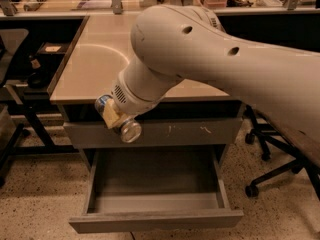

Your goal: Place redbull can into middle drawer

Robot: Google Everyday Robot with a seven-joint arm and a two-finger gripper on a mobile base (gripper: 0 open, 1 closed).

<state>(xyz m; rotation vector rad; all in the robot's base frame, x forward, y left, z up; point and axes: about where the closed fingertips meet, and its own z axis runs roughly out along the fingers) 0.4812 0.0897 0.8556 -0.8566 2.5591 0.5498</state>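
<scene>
My gripper (114,117) is shut on the redbull can (128,130), a slim silver and blue can held on its side with its shiny end facing the camera. It hangs in front of the desk's front edge, just above the left part of the scratched drawer front (200,131). The middle drawer (155,219) is pulled open below it, its grey tray bare. My large arm covers the right half of the tabletop.
The beige tabletop (90,64) lies behind the gripper. An office chair base (265,176) stands on the floor at the right. A black frame (30,119) stands at the left. Cluttered benches run along the back.
</scene>
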